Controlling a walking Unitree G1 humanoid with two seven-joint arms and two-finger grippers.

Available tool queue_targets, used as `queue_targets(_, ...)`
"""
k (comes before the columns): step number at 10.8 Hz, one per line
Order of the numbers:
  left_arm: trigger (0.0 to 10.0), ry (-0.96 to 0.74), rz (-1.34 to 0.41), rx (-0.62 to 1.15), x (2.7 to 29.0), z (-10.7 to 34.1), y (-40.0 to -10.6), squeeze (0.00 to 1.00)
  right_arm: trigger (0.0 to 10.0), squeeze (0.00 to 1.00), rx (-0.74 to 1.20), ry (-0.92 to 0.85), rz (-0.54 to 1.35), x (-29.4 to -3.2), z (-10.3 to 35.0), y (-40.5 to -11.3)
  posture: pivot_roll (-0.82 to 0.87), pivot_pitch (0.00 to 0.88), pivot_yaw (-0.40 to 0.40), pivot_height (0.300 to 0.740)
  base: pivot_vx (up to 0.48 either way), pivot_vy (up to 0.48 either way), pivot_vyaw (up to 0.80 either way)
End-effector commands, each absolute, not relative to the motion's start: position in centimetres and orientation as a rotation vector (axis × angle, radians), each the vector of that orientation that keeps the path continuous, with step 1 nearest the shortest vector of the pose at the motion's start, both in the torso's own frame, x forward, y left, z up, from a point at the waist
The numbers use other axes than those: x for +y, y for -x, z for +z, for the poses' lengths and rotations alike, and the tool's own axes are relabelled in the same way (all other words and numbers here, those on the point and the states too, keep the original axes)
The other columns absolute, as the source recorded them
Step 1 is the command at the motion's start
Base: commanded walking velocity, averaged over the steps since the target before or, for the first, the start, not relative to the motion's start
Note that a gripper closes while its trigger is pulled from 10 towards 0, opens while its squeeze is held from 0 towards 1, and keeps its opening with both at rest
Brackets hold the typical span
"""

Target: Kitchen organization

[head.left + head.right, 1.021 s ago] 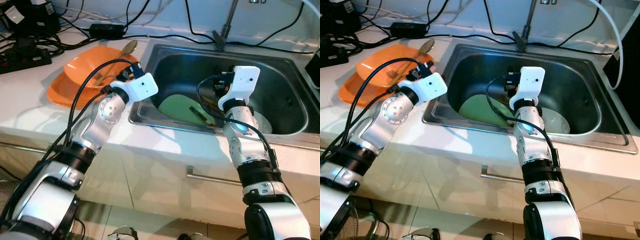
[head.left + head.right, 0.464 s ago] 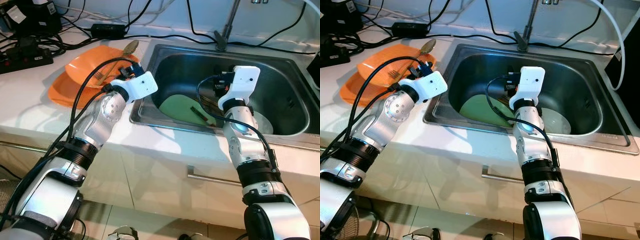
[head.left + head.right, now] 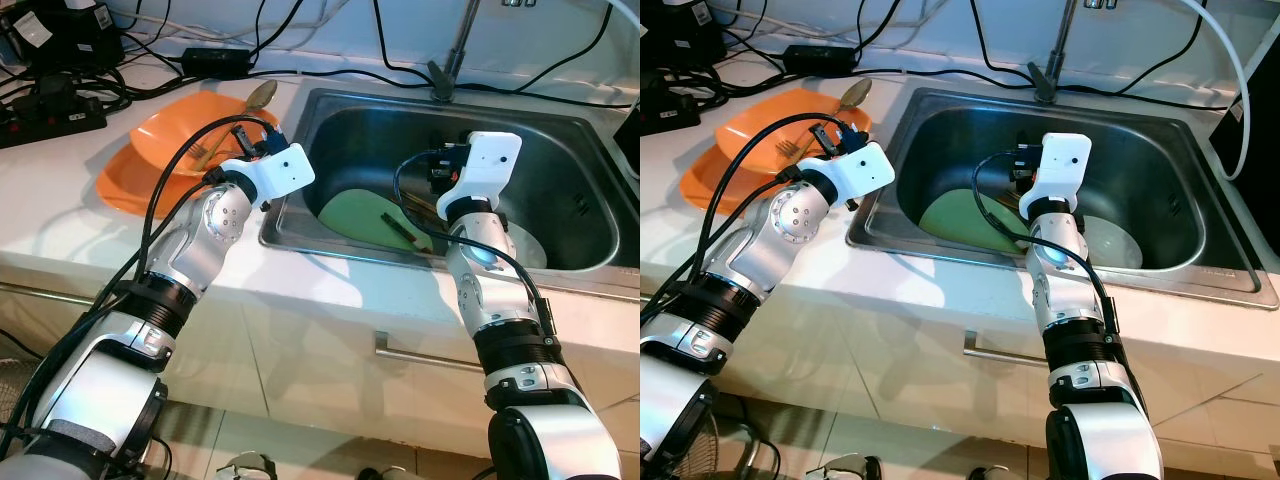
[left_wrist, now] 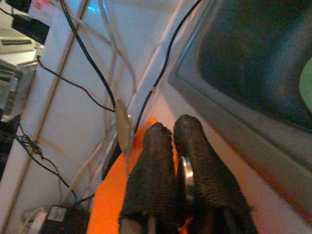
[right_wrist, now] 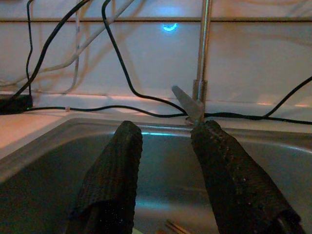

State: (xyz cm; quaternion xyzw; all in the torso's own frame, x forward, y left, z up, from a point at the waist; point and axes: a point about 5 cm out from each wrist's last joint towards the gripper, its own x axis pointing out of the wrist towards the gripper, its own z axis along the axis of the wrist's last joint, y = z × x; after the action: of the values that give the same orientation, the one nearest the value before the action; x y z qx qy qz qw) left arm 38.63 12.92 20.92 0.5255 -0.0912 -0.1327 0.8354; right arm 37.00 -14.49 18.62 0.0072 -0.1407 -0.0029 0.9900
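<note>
Over sink (image 3: 560, 140): right gripper (image 5: 165, 195) spread; no legible writing anywhere.

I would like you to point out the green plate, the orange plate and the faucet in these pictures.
green plate (image 3: 360, 218): left eye view, on its bare flat middle.
orange plate (image 3: 125, 185): left eye view, on its near rim.
faucet (image 5: 203, 53): right wrist view, on the upright pipe.

The sink (image 3: 560, 150) is brushed metal with a dull sheen, and the faucet (image 5: 202, 53) behind it is shinier metal. Inside the sink lies a matt green plate (image 3: 365, 215). Beside the sink, glossy orange plastic plates (image 3: 150, 160) rest on the smooth white tabletop (image 3: 60, 210). The left claw (image 4: 178, 161) has rough, woven-looking black fingers.
</note>
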Motion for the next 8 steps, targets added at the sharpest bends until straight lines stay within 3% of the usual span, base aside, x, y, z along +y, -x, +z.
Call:
queue_targets(1, 0.0, -1.113, -0.277, -0.195, 12.7, 21.3, -38.8, 0.0, 10.0, 0.0, -0.294, -0.028, -0.02, -14.7, 19.0, -37.1, 0.05, 0.058, -0.005, 0.74, 0.0, 0.0, 0.0)
queue_targets(6, 0.0, -1.084, -0.235, -0.222, 13.0, 22.2, -38.9, 0.0, 10.0, 0.0, -0.29, -0.03, -0.021, -14.7, 18.8, -37.1, 0.05, 0.058, -0.006, 0.74, 0.0, 0.0, 0.0)
queue_targets(7, 7.7, -0.958, -0.223, -0.256, 12.8, 23.2, -38.9, 0.0, 10.0, 0.0, -0.289, -0.029, -0.021, -14.8, 18.8, -37.1, 0.05, 0.058, -0.007, 0.74, 0.0, 0.0, 0.0)
queue_targets(8, 10.0, -0.841, -0.219, -0.285, 12.6, 24.0, -38.8, 0.0, 10.0, 0.0, -0.289, -0.028, -0.021, -14.8, 18.8, -37.1, 0.05, 0.057, -0.006, 0.74, 0.0, 0.0, 0.0)
